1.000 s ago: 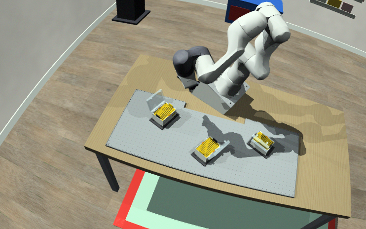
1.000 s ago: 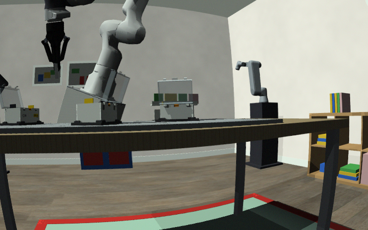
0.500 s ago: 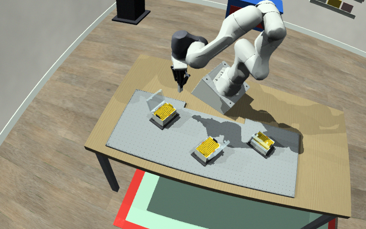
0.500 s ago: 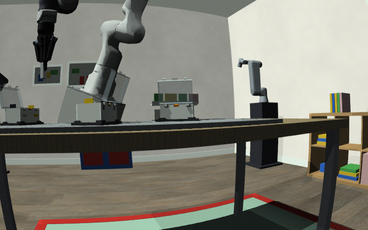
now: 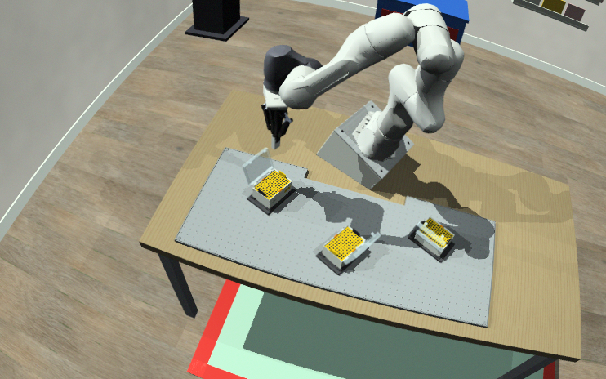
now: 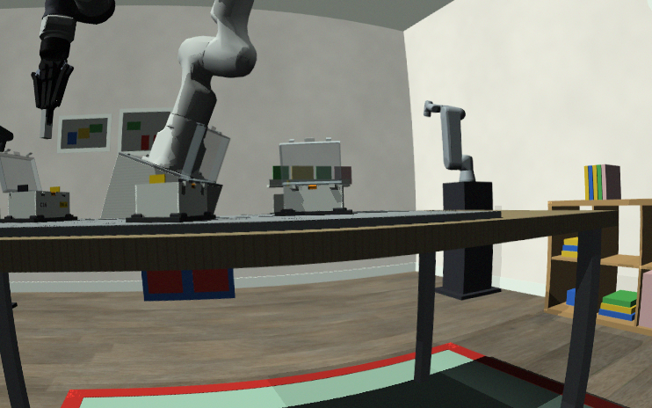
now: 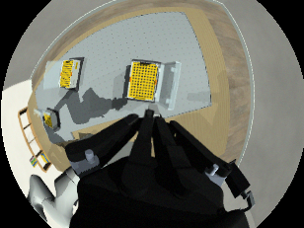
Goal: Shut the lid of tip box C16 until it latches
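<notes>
Three white tip boxes with yellow inserts sit on dark holder plates on the grey perforated board. The left box (image 5: 270,187) has its clear lid (image 5: 258,166) standing open and upright. In the low side view its white sticker (image 6: 43,205) seems to read C16. My gripper (image 5: 275,144) is shut and empty. It hangs in the air above and just behind that lid, not touching it; it also shows in the side view (image 6: 46,128). In the wrist view my fingertips (image 7: 150,116) point down beside this box (image 7: 144,80). The middle box (image 5: 343,244) and the right box (image 5: 433,234) have open lids.
The arm's grey base mount (image 5: 363,149) stands behind the board. The wooden table edge runs close to the left of the left box. The board between the boxes holds nothing else.
</notes>
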